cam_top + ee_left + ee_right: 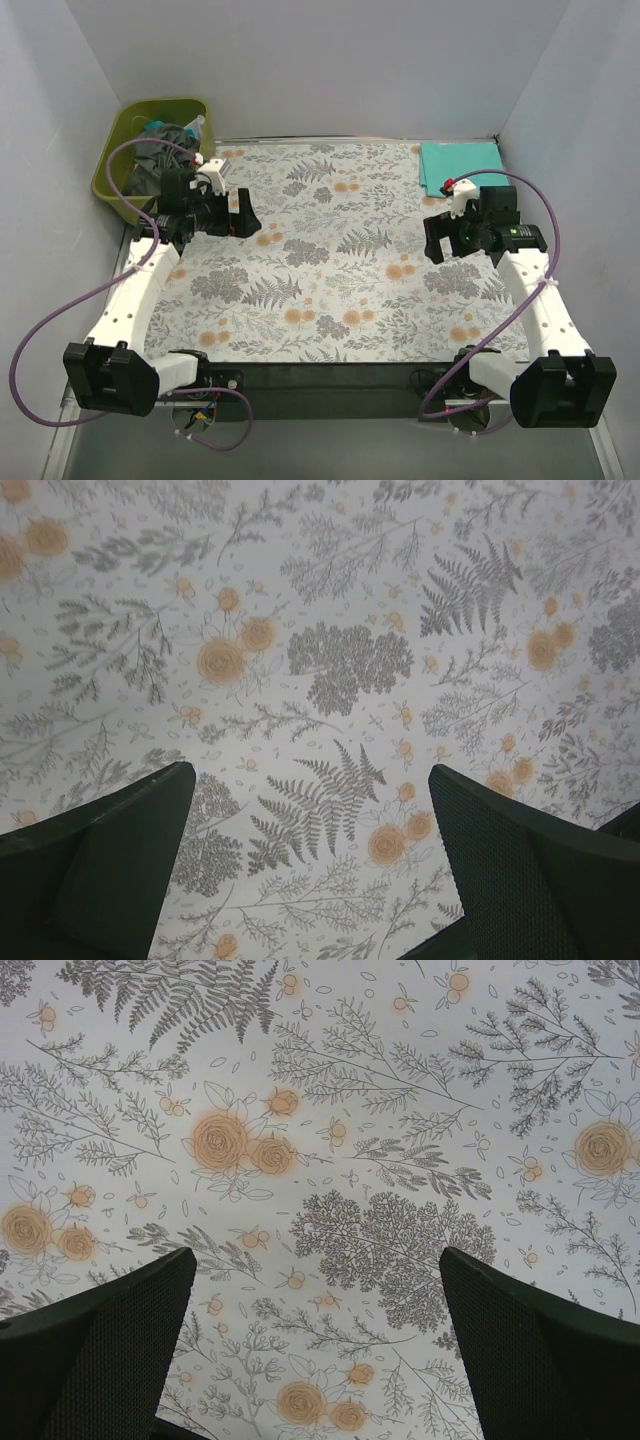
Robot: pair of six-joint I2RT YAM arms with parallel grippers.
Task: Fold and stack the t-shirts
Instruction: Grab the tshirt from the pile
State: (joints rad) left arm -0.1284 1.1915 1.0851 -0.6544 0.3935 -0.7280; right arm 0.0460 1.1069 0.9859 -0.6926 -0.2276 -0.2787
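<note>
Left arm [135,300], right arm [540,300]: white links, black joints and bases [100,375]. Left gripper [243,214], right gripper [437,240] black, mesh-textured pads [520,870]. Purple cables [42,320] off bases.

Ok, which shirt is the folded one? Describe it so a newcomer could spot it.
Start from the floral table cloth and go to its far right corner, just beyond the right gripper. The teal-green t-shirt lies there as a flat, neat rectangle. It is the only shirt on the cloth; the dark shirts sit crumpled in the olive-green bin at the far left.

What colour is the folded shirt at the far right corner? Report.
Teal; the shirt shows only in the top view.
</note>
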